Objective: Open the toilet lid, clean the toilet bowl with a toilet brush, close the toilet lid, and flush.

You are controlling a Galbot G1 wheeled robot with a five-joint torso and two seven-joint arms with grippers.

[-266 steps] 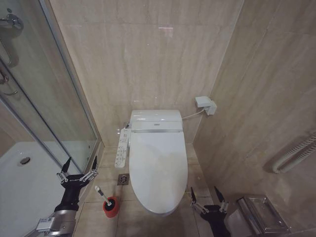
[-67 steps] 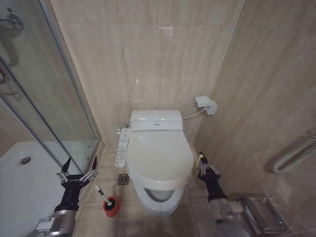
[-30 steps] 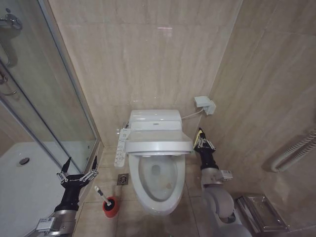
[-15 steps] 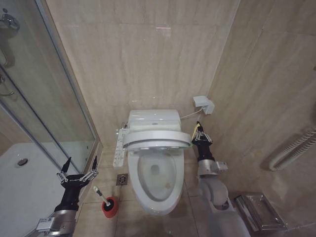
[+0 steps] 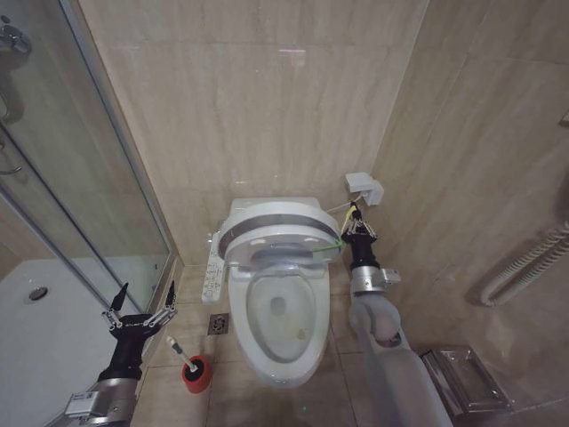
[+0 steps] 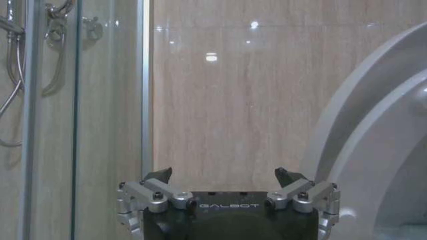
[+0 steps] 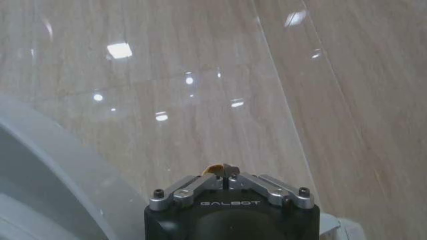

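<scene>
The toilet lid [image 5: 271, 233] is raised nearly upright against the tank, underside facing out, with its yellow-green strap [image 5: 331, 246] stretched from the lid's right edge to the right pincer [image 5: 356, 228] — whose fingers are closed on the strap, just beside the lid. Below, the toilet bowl [image 5: 283, 316] lies uncovered, the seat ring raised along with the lid. The toilet brush [image 5: 179, 351] stands tilted in its red holder [image 5: 195, 374] on the floor left of the bowl. The left pincer [image 5: 140, 306] hovers near it, fingers spread apart.
</scene>
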